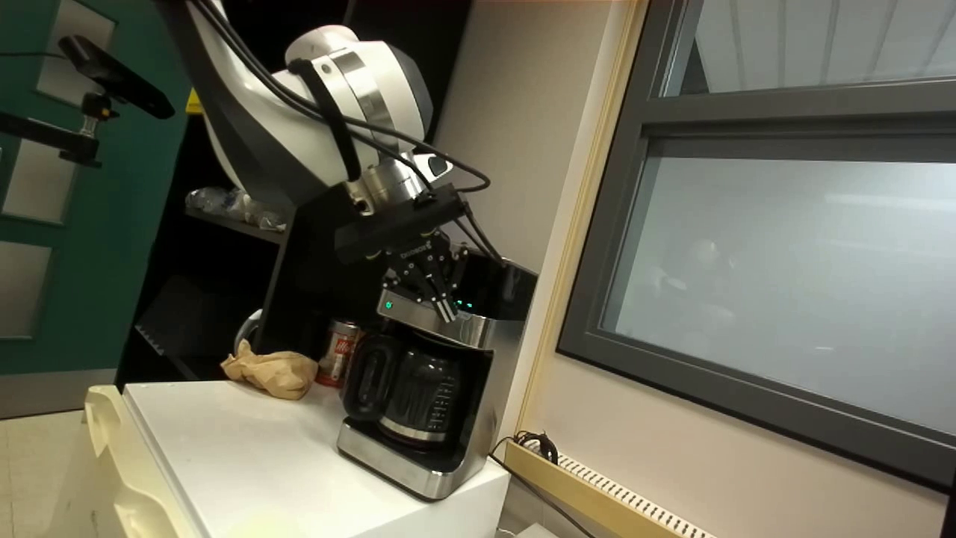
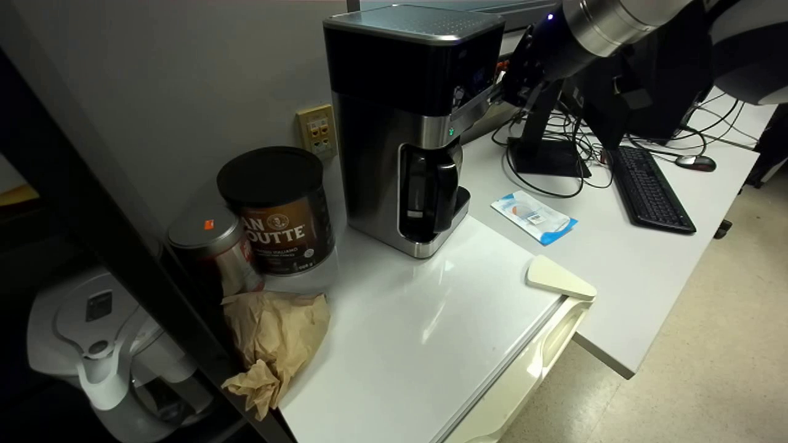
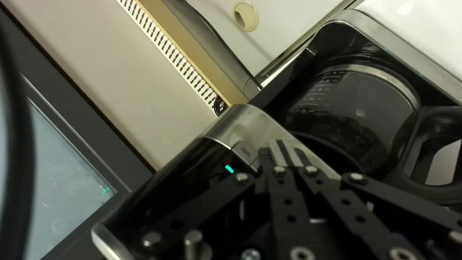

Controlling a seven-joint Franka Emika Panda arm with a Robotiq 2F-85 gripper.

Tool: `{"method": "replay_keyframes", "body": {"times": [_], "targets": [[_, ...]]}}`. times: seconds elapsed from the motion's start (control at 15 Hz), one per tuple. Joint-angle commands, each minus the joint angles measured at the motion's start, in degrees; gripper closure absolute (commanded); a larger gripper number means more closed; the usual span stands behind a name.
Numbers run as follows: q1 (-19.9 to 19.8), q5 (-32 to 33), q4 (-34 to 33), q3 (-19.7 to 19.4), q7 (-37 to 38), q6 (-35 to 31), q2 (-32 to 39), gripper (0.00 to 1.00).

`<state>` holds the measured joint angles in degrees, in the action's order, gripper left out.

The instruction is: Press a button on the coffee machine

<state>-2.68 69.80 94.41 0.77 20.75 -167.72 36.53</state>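
Observation:
The coffee machine is a boxy black-and-silver unit on a white cabinet, seen in both exterior views (image 1: 485, 426) (image 2: 375, 178) and in the wrist view (image 3: 245, 124). Its glass carafe (image 3: 353, 119) sits inside. A green light (image 1: 388, 305) glows on the silver front strip. In the wrist view a small silver button (image 3: 246, 151) with an unreadable label lies left of my fingertips. My gripper (image 3: 286, 153) is shut and empty, its tips in front of the silver strip; in an exterior view it (image 1: 447, 310) points down at it. I cannot tell whether they touch. The fingers hide part of the panel.
A crumpled paper bag (image 2: 280, 338), a red-and-silver can (image 2: 209, 246) and a dark coffee tub (image 2: 277, 209) stand beside the machine. A black shelf unit (image 2: 111, 234) is nearby. A desk (image 2: 646, 264) with a keyboard (image 2: 652, 191) and cables adjoins. A window (image 1: 777, 284) is beside the machine.

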Motion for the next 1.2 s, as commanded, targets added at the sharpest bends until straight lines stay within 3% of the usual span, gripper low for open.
{"method": "replay_keyframes", "body": {"times": [0.0, 0.67, 1.13], "targets": [[-0.1, -1.3, -3.0, 0.7, -0.3, 0.1, 2.0, 1.0], [-0.5, -3.6, -2.1, 0.9, -0.9, -0.3, 1.4, 1.0], [0.0, 4.1, 3.8, -2.0, 1.2, -6.3, -3.5, 1.0]]}}
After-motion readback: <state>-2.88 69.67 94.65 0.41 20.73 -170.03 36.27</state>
